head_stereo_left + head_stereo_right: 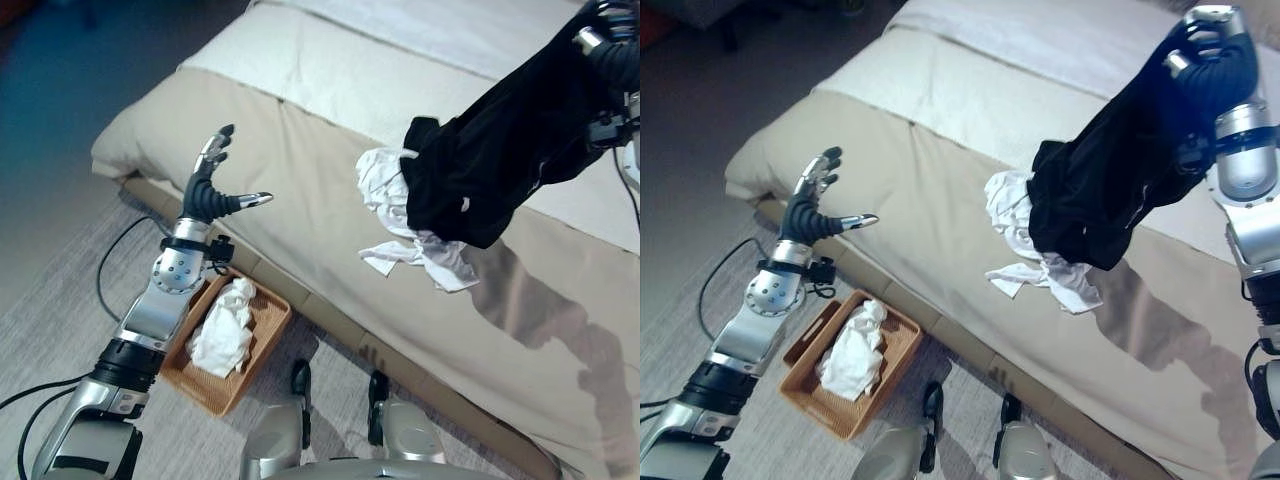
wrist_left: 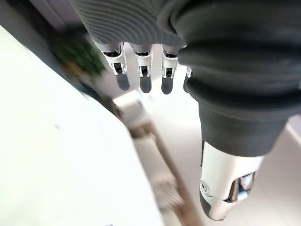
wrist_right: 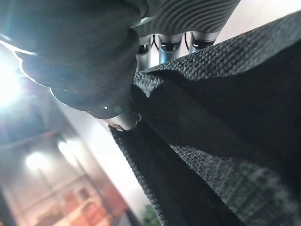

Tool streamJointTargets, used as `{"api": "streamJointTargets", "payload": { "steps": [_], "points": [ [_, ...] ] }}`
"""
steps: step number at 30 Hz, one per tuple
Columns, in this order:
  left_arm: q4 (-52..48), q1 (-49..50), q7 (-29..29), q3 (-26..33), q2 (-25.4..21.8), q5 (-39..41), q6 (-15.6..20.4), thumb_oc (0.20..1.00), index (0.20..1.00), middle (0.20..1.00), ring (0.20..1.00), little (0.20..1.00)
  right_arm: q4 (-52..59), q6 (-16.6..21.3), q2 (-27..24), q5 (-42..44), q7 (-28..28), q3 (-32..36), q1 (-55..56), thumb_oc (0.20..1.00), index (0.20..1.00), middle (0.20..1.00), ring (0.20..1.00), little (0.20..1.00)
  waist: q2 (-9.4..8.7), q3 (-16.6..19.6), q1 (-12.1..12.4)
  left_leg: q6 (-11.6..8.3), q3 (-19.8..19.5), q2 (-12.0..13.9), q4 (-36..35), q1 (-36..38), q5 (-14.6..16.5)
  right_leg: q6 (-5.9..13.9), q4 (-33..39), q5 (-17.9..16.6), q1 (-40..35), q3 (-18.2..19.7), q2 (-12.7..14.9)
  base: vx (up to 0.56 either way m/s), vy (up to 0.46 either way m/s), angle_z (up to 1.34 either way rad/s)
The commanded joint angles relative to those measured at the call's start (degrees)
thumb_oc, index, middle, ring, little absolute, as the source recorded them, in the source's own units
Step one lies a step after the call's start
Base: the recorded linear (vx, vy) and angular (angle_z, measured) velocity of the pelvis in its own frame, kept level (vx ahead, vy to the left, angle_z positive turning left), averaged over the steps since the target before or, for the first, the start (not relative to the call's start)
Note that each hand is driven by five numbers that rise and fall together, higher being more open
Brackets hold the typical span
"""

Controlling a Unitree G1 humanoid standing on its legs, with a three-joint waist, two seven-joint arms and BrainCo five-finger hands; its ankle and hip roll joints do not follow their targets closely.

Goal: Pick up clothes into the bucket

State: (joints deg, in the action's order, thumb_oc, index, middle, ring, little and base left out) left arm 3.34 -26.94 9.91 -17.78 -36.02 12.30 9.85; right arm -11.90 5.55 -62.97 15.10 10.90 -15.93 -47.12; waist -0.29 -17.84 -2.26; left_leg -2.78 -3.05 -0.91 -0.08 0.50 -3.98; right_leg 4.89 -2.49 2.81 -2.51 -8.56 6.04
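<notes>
Both eye views look steeply down from the head onto the same bed [image 1: 330, 200] and basket [image 1: 805, 395] (slightly offset sideways), while each wrist view peers very closely along its own fingers.

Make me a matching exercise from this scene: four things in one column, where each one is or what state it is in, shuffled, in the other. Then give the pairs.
Things:
1. black garment
2. white garment
3. wicker basket
4. left hand

Places or states:
A. on the floor beside the bed, with a white cloth inside
B. open, raised above the bed's edge, holding nothing
C. hanging from the right hand, lifted over the bed
D. lying crumpled on the bed cover, partly behind the dark cloth

Pairs: 1-C, 2-D, 3-A, 4-B
</notes>
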Motion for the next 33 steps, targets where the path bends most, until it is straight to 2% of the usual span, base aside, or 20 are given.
{"api": "streamJointTargets", "payload": {
  "steps": [1, 9, 10, 11, 13, 18, 22, 25, 27, 33],
  "points": [
    [0.6, -1.5, -2.8, -3.8, 0.9, 3.6, 2.3, 1.000, 1.000, 1.000, 1.000, 1.000, 6.3, 3.4, 0.5, 1.8, -1.7, -3.6, -2.1, 0.200, 0.200, 0.200, 0.200, 0.200, -2.49, 9.7, -0.4, -1.19, 1.8, 0.7, 2.8, -1.5, 4.8, 0.86, 2.2, -2.9, 2.2, 0.3, -0.3, 0.06, -0.013, -0.08],
    [1.5, -10.7, -7.5, -13.4, 1.8, 9.6, 1.4, 1.000, 1.000, 1.000, 1.000, 1.000, 15.5, 4.0, 2.9, 5.5, -6.2, -7.6, -3.9, 0.200, 0.200, 0.200, 0.200, 0.200, -1.64, 13.0, -1.3, -1.23, 2.0, 1.1, 0.5, 2.3, 5.0, 1.03, 3.7, -2.3, -1.7, -0.3, -0.6, 0.07, -0.006, -0.05],
    [2.4, -12.9, -8.3, -16.0, 3.0, 11.4, 0.7, 1.000, 1.000, 1.000, 1.000, 1.000, 17.3, 4.0, 3.7, 5.7, -7.2, -9.2, -4.7, 0.200, 0.200, 0.200, 0.200, 0.200, -1.41, 13.6, -1.5, -1.22, 1.9, 1.1, 0.5, 2.8, 5.2, 1.00, 3.5, -2.0, -2.2, -0.5, -0.5, 0.04, 0.008, 0.01],
    [2.5, -13.0, -8.4, -16.0, 3.0, 11.4, 0.7, 1.000, 1.000, 1.000, 1.000, 1.000, 17.3, 4.0, 3.6, 5.7, -7.2, -9.2, -4.8, 0.200, 0.200, 0.200, 0.200, 0.200, -1.40, 13.5, -1.5, -1.22, 1.9, 1.0, 0.5, 2.8, 5.2, 1.00, 3.5, -2.0, -2.3, -0.5, -0.5, 0.05, 0.008, 0.05],
    [3.1, -14.2, -9.8, -18.9, 5.3, 17.3, 0.0, 1.000, 1.000, 1.000, 1.000, 1.000, 20.1, 4.3, 3.9, 6.7, -8.2, -10.9, -5.5, 0.200, 0.200, 0.200, 0.200, 0.200, -1.28, 13.9, -1.8, -1.16, 1.6, 0.9, 0.5, 3.5, 5.4, 0.92, 3.5, -1.8, -3.2, -0.7, -0.3, 0.03, 0.001, 0.05],
    [3.5, -16.1, -11.6, -23.4, 7.8, 21.8, -1.8, 1.000, 1.000, 1.000, 1.000, 1.000, 23.0, 4.3, 4.7, 8.7, -9.8, -12.8, -5.9, 0.200, 0.200, 0.200, 0.200, 0.200, -0.96, 14.3, -2.0, -1.08, 1.3, 0.7, 1.1, 4.0, 5.8, 0.84, 3.2, -1.3, -4.2, -1.1, -0.1, 0.03, 0.008, 0.07],
    [6.5, -18.3, -13.1, -29.4, 12.3, 26.0, -4.4, 1.000, 1.000, 1.000, 1.000, 1.000, 25.5, 4.7, 6.1, 11.6, -10.5, -14.3, -6.5, 0.200, 0.200, 0.200, 0.200, 0.200, -0.65, 14.2, -2.6, -0.97, 0.8, 0.5, 1.4, 4.8, 6.0, 0.82, 2.7, -0.9, -5.0, -1.4, 0.1, 0.02, 0.005, 0.09],
    [8.2, -19.1, -13.0, -30.8, 14.3, 25.4, -5.2, 1.000, 1.000, 1.000, 1.000, 1.000, 26.0, 4.6, 6.5, 11.6, -10.3, -14.5, -6.7, 0.200, 0.200, 0.200, 0.200, 0.200, -0.51, 14.3, -2.7, -0.94, 0.6, 0.5, 1.3, 4.9, 6.0, 0.76, 2.5, -0.7, -5.1, -1.5, 0.2, 0.01, 0.006, 0.06],
    [10.1, -19.7, -13.2, -32.8, 17.4, 27.2, -6.3, 1.000, 1.000, 1.000, 1.000, 1.000, 26.6, 4.6, 7.4, 11.9, -9.7, -14.8, -7.3, 0.200, 0.200, 0.200, 0.200, 0.200, -0.30, 14.1, -2.9, -0.88, 0.3, 0.4, 1.4, 5.0, 6.0, 0.79, 2.1, -0.5, -5.2, -1.8, 0.4, 0.00, 0.000, 0.00],
    [11.7, -20.5, -13.5, -34.9, 20.0, 28.9, -7.4, 1.000, 1.000, 1.000, 1.000, 1.000, 26.0, 4.5, 8.3, 12.0, -9.1, -14.8, -7.6, 0.200, 0.200, 0.200, 0.200, 0.200, 0.15, 13.6, -3.1, -0.65, 0.0, 0.1, 1.8, 4.8, 6.2, 0.81, 1.3, -0.3, -4.8, -1.9, 0.7, 0.00, 0.000, 0.00]
  ]
}}
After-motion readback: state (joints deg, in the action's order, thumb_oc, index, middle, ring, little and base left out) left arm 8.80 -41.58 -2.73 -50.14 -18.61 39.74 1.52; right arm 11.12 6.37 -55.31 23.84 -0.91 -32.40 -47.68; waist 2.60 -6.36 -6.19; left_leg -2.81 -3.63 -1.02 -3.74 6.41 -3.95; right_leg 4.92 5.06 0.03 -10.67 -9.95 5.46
